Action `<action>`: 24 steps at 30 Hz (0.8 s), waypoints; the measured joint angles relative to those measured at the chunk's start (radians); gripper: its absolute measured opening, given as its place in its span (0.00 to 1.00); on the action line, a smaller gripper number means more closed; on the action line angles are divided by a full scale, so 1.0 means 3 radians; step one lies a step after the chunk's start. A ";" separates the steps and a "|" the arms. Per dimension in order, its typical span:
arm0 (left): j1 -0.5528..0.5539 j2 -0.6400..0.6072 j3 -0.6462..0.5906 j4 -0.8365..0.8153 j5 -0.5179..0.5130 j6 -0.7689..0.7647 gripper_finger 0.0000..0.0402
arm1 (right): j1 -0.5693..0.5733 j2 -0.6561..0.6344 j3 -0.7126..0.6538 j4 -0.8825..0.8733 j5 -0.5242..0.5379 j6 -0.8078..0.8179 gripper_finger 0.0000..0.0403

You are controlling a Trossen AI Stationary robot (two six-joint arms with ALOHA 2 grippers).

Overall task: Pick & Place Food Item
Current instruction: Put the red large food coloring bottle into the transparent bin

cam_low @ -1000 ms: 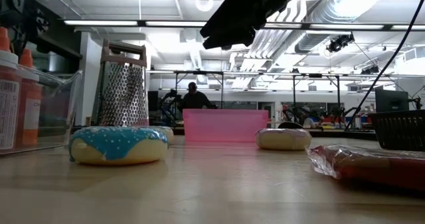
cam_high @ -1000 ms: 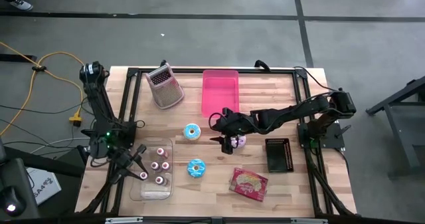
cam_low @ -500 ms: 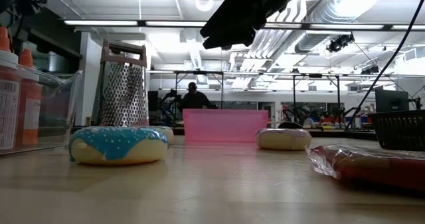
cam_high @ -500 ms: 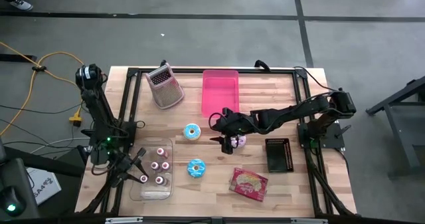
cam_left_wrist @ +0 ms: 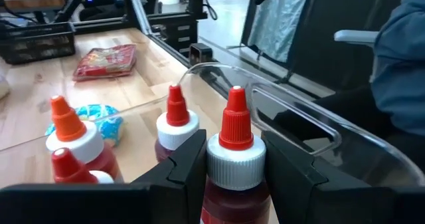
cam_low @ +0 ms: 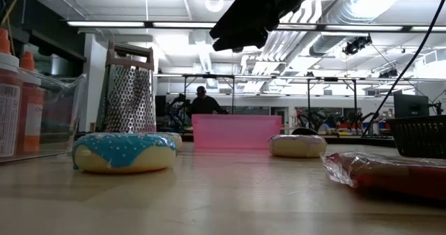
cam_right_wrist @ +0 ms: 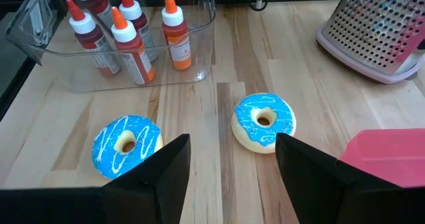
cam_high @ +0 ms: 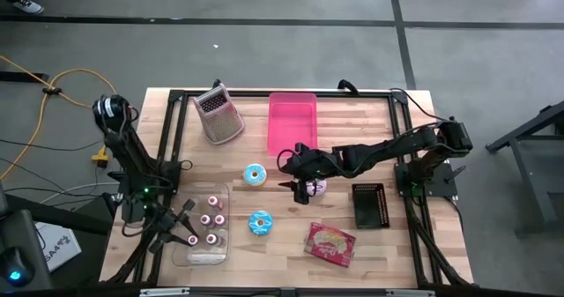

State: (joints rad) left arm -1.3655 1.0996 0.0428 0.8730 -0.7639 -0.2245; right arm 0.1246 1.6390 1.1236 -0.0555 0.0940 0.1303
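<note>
The pink-frosted donut [cam_high: 317,187] is sitting on the bench [cam_high: 388,138] about mid-way, between the blue donut [cam_high: 255,174] and the black basket [cam_high: 369,204], with the right end effector [cam_high: 300,189] hanging right above its edge. Its fingers [cam_right_wrist: 169,177] are about half open and there's nothing in them. In the low view the donut [cam_low: 297,145] lies flat on the wood, with the arm up in the air above it, not touching.

A second blue donut [cam_high: 260,222] is a bit nearer the front edge, the pink tray [cam_high: 292,121] is at the back, the grater [cam_high: 218,114] is just left of it, and a red snack bag [cam_high: 330,244] is at the front.

The left end effector [cam_high: 183,228] is over at the clear bin [cam_high: 202,253] of sauce bottles, fingers [cam_left_wrist: 189,177] either side of a red-capped bottle [cam_left_wrist: 234,157], narrow gap. Can't tell if it's actually squeezing it.
</note>
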 joint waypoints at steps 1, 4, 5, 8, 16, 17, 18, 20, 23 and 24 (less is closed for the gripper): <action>0.0001 0.0045 -0.0001 0.0039 -0.0015 0.0002 0.30 | 0.0000 0.0000 0.0000 0.0000 0.0000 0.0000 0.52; 0.0000 0.0178 -0.0001 0.0148 -0.0077 0.0002 0.30 | 0.0000 0.0000 0.0000 0.0000 0.0001 0.0000 0.52; 0.0000 0.0224 0.0000 0.0190 -0.0095 0.0001 0.30 | 0.0000 0.0000 0.0000 0.0000 0.0000 0.0000 0.52; 0.0007 0.0349 0.0000 0.0326 -0.0121 0.0001 0.30 | -0.0001 0.0000 0.0000 0.0000 0.0001 0.0000 0.52; 0.0010 0.0633 0.0000 0.0677 -0.0157 -0.0032 0.31 | 0.0000 0.0000 0.0000 0.0000 0.0000 0.0000 0.52; 0.0010 0.0664 0.0000 0.0720 -0.0158 -0.0032 0.31 | 0.0000 0.0000 0.0000 0.0000 0.0001 0.0000 0.52; 0.0010 0.0696 0.0000 0.0763 -0.0163 -0.0032 0.32 | 0.0000 0.0000 0.0000 0.0000 0.0001 0.0000 0.52; 0.0010 0.0750 0.0000 0.0828 -0.0167 -0.0032 0.33 | 0.0000 0.0000 0.0000 0.0000 0.0001 0.0000 0.52; 0.0010 0.0793 0.0000 0.0896 -0.0168 -0.0035 0.34 | 0.0000 0.0000 0.0000 0.0000 0.0001 0.0000 0.52; 0.0010 0.0795 0.0000 0.0898 -0.0168 -0.0037 0.34 | -0.0001 0.0000 0.0000 0.0000 0.0001 0.0000 0.52</action>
State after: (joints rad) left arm -1.3624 1.3380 0.0429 1.1423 -0.8142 -0.2355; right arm 0.1242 1.6390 1.1236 -0.0555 0.0944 0.1303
